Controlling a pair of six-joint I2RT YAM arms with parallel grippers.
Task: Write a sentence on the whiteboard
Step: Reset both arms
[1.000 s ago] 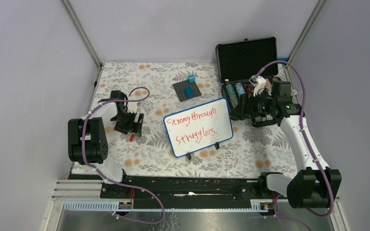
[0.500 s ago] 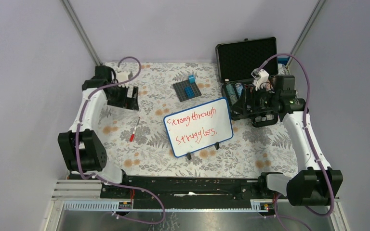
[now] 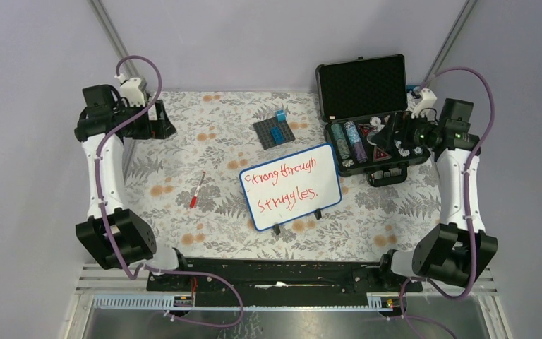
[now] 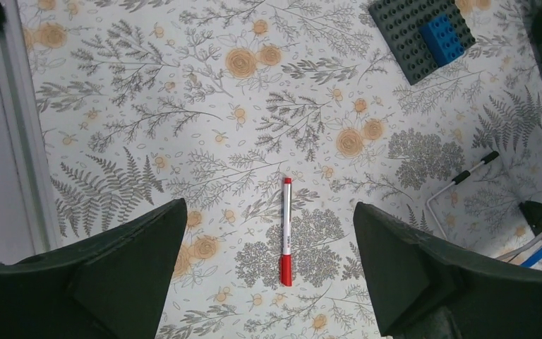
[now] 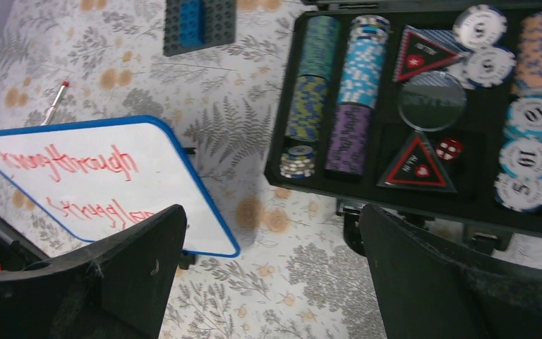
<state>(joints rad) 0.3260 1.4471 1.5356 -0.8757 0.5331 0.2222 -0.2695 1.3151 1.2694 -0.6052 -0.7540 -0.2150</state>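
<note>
The whiteboard (image 3: 291, 186) stands on its small black feet a little right of the middle of the table (image 3: 395, 212), which has a flowered cover. The board's face is tipped back and its long sides run askew to the table's edge. Red handwriting on it reads "Strong through struggles." in two lines.

To its left, well apart from it, a red pen (image 4: 286, 232) lies flat on the cloth. The thicker red end looks like a cap, though it is too small to be sure.

The left pincer (image 4: 268, 206) hangs high at the far left corner, its fingers spread wide with nothing between them, and the pen lies on the table some way out in front of the pincer.

The right pincer (image 5: 272, 208) is raised at the right side, fingers likewise wide apart and holding nothing. It is near the open black case (image 3: 363, 92), which holds rows of poker chips (image 5: 349, 85). The case sits just beside the board's right end.

Behind the board, near the back of the table, lies a grey studded plate (image 3: 274, 132) with a blue brick on it.
</note>
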